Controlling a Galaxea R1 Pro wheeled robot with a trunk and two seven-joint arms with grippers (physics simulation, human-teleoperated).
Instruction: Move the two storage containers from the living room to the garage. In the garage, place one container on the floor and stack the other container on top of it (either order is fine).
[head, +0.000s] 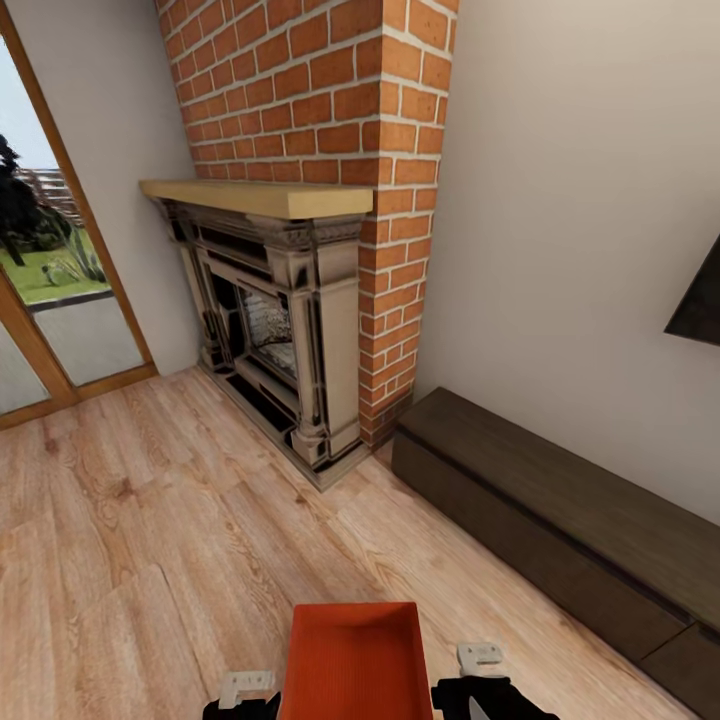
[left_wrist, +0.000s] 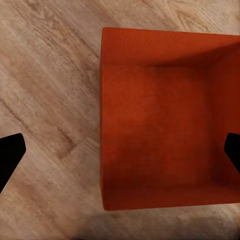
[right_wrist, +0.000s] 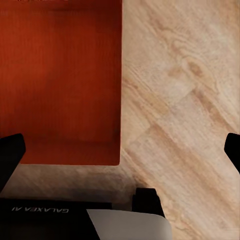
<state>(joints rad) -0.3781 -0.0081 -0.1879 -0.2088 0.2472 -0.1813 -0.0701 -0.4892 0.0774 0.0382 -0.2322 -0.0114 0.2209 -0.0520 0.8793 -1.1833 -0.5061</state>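
One orange-red storage container (head: 357, 660) stands open-topped on the living room's light wood floor (head: 150, 520), at the head view's bottom centre. My left gripper (head: 240, 705) hangs beside its left wall and my right gripper (head: 490, 695) beside its right wall. In the left wrist view the left gripper (left_wrist: 120, 155) is open wide above the container (left_wrist: 165, 120), one fingertip (left_wrist: 10, 155) over the floor and the other over the bin's inside. The right gripper (right_wrist: 120, 152) is likewise open, spanning the other wall of the container (right_wrist: 60, 80). Nothing is held.
A red brick fireplace (head: 300, 330) with a wooden mantel stands ahead. A long low dark-brown cabinet (head: 560, 520) runs along the right wall under a black TV corner (head: 700, 300). A glass door (head: 50, 280) is at the left. My base (right_wrist: 100, 220) shows by the bin.
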